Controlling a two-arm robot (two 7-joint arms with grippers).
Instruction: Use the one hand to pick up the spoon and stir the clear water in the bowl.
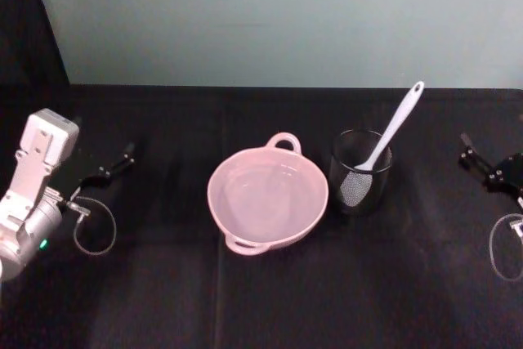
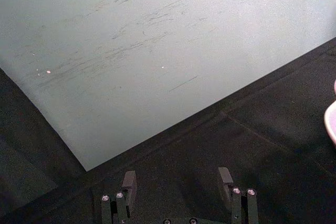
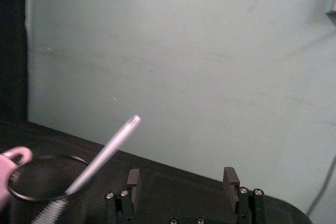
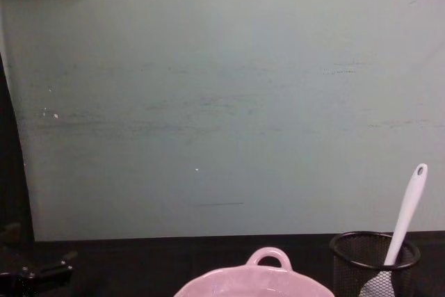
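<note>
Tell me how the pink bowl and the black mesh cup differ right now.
The pink bowl is wide, shallow and solid ceramic; the black mesh cup is narrow, tall and see-through wire. The bowl has loop handles at its rim; the cup has none. The bowl holds clear water, while the cup holds the white spoon, leaning with its handle up. Both stand upright on the black table, side by side, untouched by either gripper.

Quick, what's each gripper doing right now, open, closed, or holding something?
Left gripper: open, holding nothing, out to the left of the bowl.
Right gripper: open, holding nothing; the spoon stands in the mesh cup.
</note>
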